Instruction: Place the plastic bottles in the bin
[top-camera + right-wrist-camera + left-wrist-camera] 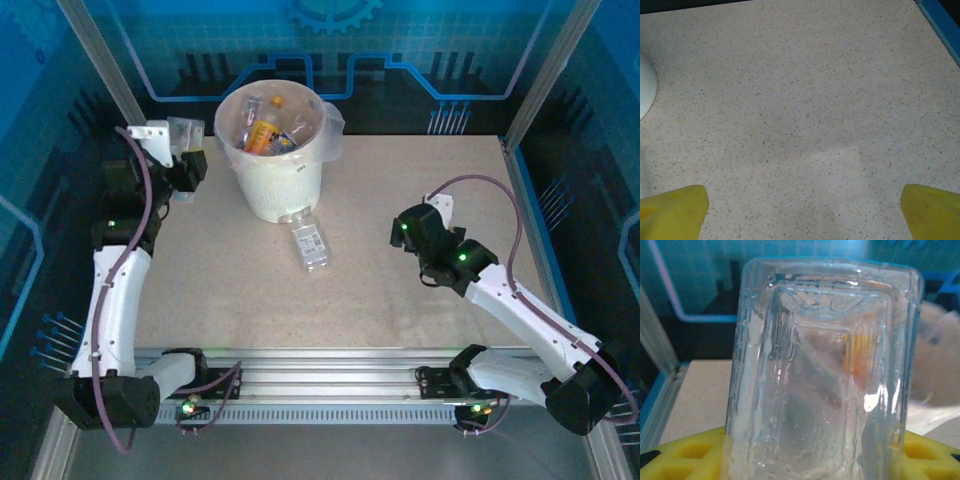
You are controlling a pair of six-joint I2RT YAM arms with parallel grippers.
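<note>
**One bottle gripped, one loose, the rest binned**

One bin (275, 185) stands toward the far left of the tabletop (400, 320). It is white, with a bag liner (332, 120) over its rim. Inside lie several bottles (262, 130), one orange-labelled among clear ones; their exact number cannot be told. A single loose bottle (311, 243) lies on its side just in front of the bin's base, cap end toward it. One more, a clear bottle (820, 370), is clamped between the yellow fingers (680, 455) of the left tool (185, 155), raised just left of the bin's rim. The right tool (802, 215) hangs over bare speckled tabletop well right of the bin, spread wide with nothing in it. Blue panels (450, 40) and an aluminium frame (100, 60) enclose the cell.
</note>
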